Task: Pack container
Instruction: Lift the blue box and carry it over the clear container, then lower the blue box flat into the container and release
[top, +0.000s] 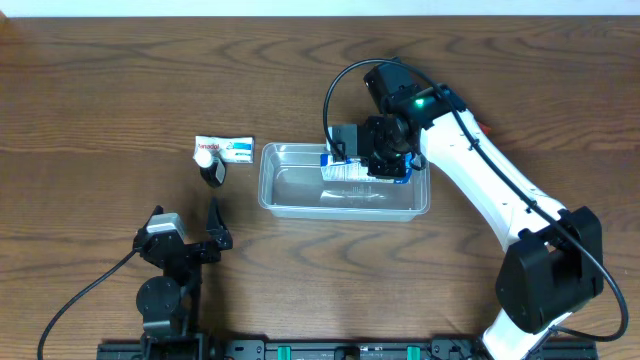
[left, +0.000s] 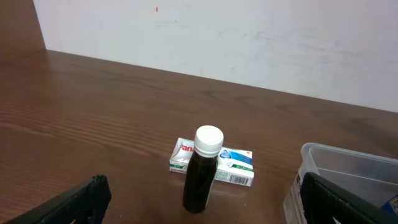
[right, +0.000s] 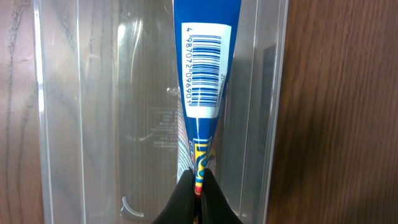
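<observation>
The clear plastic container (top: 290, 205) lies at mid table; its wall also shows in the left wrist view (left: 329, 163) and its floor in the right wrist view (right: 93, 112). My right gripper (right: 198, 186) is shut on the crimped end of a blue tube with a barcode (right: 204, 68) and holds it over the container's far right side (top: 345, 168). A dark bottle with a white cap (left: 202, 175) stands left of the container, in front of a white medicine box (left: 233, 167). My left gripper (left: 199, 214) is open and empty, short of the bottle.
The bottle (top: 210, 165) and medicine box (top: 228, 150) sit left of the container. The right arm reaches in from the lower right. The left arm rests at the front left edge.
</observation>
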